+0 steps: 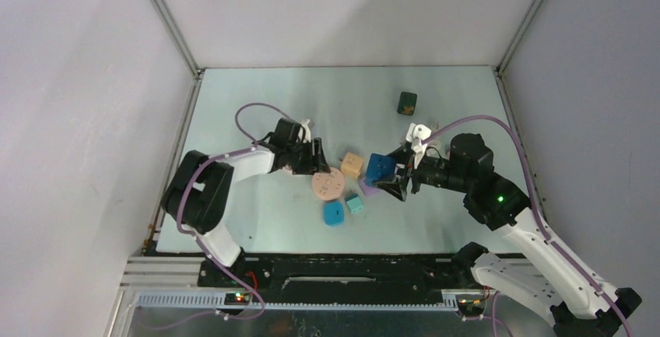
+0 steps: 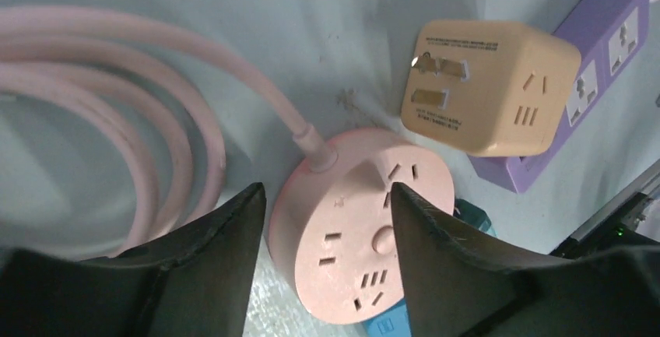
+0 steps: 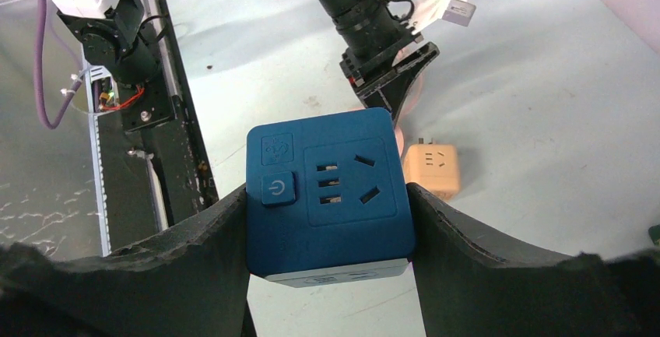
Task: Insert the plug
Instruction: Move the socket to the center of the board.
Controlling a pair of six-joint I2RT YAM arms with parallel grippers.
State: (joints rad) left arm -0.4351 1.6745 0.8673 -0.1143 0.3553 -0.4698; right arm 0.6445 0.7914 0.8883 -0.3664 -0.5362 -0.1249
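My right gripper [image 1: 394, 175] [image 3: 327, 197] is shut on a dark blue cube socket adapter [image 1: 380, 167] [image 3: 327, 189] and holds it high above a purple power strip [image 1: 369, 190] [image 2: 603, 72]. Its power button and socket face the wrist camera. My left gripper [image 1: 317, 159] [image 2: 327, 189] is open and hovers over a round pink socket [image 1: 328, 184] [image 2: 366, 228], with one jaw over its face and the other beside it. An orange cube adapter [image 1: 352, 165] [image 2: 490, 88] [image 3: 432, 167] lies between the two grippers with its metal prongs showing.
The pink socket's cable [image 2: 117, 127] lies coiled to the left under the left arm. A blue piece [image 1: 334, 212] and a teal piece [image 1: 355, 203] lie in front of the pink socket. A dark green cube [image 1: 407, 103] sits at the back right.
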